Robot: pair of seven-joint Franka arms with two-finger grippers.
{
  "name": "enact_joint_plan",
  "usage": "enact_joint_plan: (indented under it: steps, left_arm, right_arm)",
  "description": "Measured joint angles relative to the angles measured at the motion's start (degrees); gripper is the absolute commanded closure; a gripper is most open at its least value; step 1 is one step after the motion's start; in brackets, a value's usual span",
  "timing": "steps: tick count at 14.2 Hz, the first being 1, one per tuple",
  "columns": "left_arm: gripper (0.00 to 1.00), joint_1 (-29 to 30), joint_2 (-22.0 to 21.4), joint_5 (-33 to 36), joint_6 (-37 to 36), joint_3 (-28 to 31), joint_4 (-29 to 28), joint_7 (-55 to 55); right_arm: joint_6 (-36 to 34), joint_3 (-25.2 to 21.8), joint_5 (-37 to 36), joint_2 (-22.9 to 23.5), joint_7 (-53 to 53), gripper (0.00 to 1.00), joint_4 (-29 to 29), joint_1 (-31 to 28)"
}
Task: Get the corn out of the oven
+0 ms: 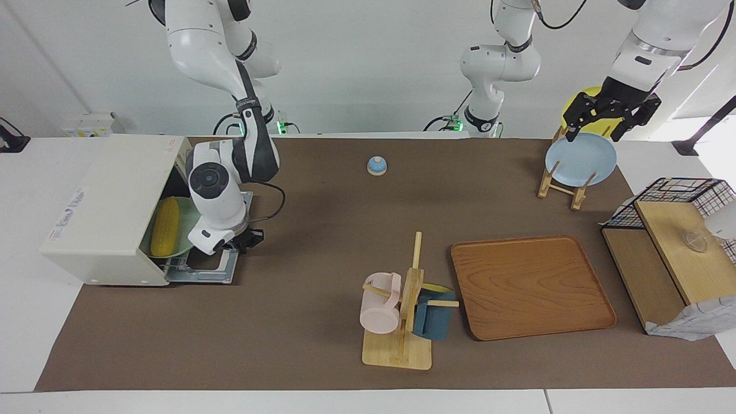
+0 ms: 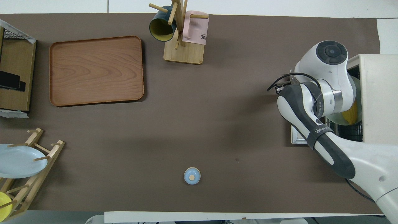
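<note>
The cream-white oven [image 1: 109,201] stands at the right arm's end of the table, with its door [image 1: 201,270] folded down flat. The yellow corn [image 1: 165,226] lies on a pale green plate [image 1: 183,211] inside the opening. My right gripper [image 1: 230,244] is low over the open door, at the door's outer edge. In the overhead view the right arm covers most of the opening, and only a bit of corn [image 2: 349,115] shows beside the arm. My left gripper [image 1: 592,137] waits open and empty over the plate rack.
A blue plate [image 1: 581,160] stands in a wooden rack with a yellow plate [image 1: 582,98] beside it. A wooden tray [image 1: 529,284], a mug tree with two mugs [image 1: 402,310], a small blue bell [image 1: 376,165] and a black wire basket with boards [image 1: 673,247] are also on the table.
</note>
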Motion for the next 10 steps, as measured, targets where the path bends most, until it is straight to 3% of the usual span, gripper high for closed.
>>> enact_joint_plan:
  steps: [1,4,5,10]
  left_arm:
    - [0.0,0.0,0.0,0.0,0.0,0.0,0.0,0.0]
    - [0.0,0.0,0.0,0.0,0.0,0.0,0.0,0.0]
    - [0.0,0.0,0.0,0.0,0.0,0.0,0.0,0.0]
    - [0.0,0.0,0.0,0.0,0.0,0.0,0.0,0.0]
  right_arm:
    - [0.0,0.0,2.0,0.0,0.6,0.89,0.5,0.7]
    - [-1.8,-0.1,3.5,-0.7,3.1,0.41,3.1,2.7]
    - [-4.1,-0.3,3.5,-1.7,3.2,0.31,3.7,2.6]
    - [-14.5,-1.5,-3.7,-8.1,3.2,0.31,4.0,-0.9]
